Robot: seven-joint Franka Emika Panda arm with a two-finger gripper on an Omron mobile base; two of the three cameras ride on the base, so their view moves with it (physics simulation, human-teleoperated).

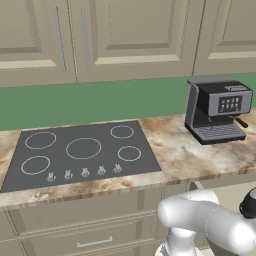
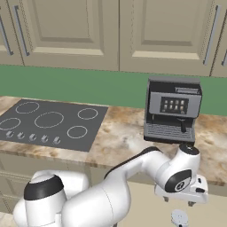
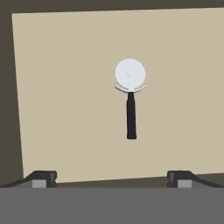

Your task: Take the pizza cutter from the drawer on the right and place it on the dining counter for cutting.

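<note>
One black-handled pizza cutter with a round silver wheel [image 3: 130, 98] lies in one pale-tan drawer [image 3: 65, 87]. One black glass cooktop [image 1: 80, 152] bears five ring burners and five knobs. One grey coffee machine [image 2: 173, 111] stands alone.

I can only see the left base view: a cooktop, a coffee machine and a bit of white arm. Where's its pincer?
Observer: Below the counter edge, the pincer hangs over an open drawer.
Operator: Anything in that drawer?
Observer: A pizza cutter lies flat on its pale floor.
Operator: Has it grabbed the cutter?
Observer: No, the pincer is wide open and above it, not touching.
Operator: Which way does the cutter point?
Observer: In the hand view its black handle points toward the fingertips, the round blade away.
</note>
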